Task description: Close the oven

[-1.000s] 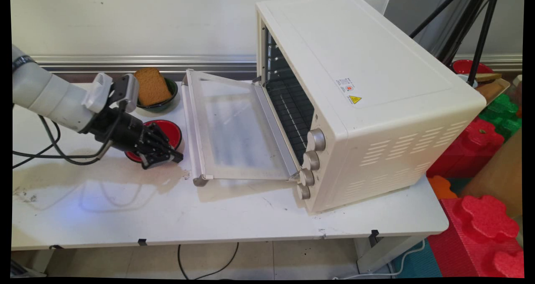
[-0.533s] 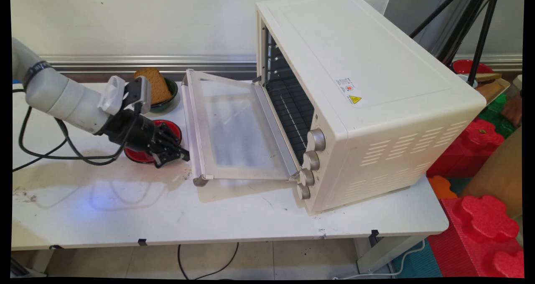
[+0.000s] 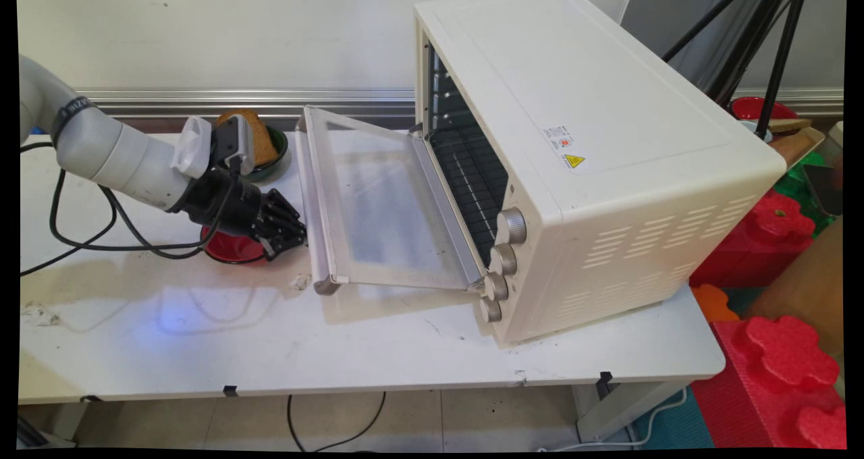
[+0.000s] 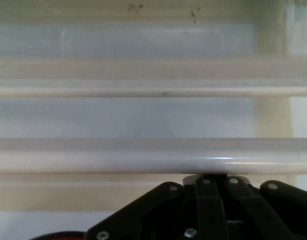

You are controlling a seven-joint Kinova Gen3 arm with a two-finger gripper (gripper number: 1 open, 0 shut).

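Tool (image 3: 289, 235): closed, holding nothing, tips against the door handle (image 3: 312, 202), left of the oven (image 3: 594, 142). You see a red bowl (image 3: 233, 248) beneath, on the desk (image 3: 337, 351).

The arm (image 3: 115, 158) is a rounded tube of white links, with a dark band bearing pale lettering round one joint; a white, ribbed block and a grey-edged black module sit at the wrist; beyond them a black cylindrical collar leads into the gripper (image 3: 287, 233), a black two-finger linkage of jointed bars; small silver screws dot that linkage in the hand view; black cables (image 3: 81, 233) loop from the arm.
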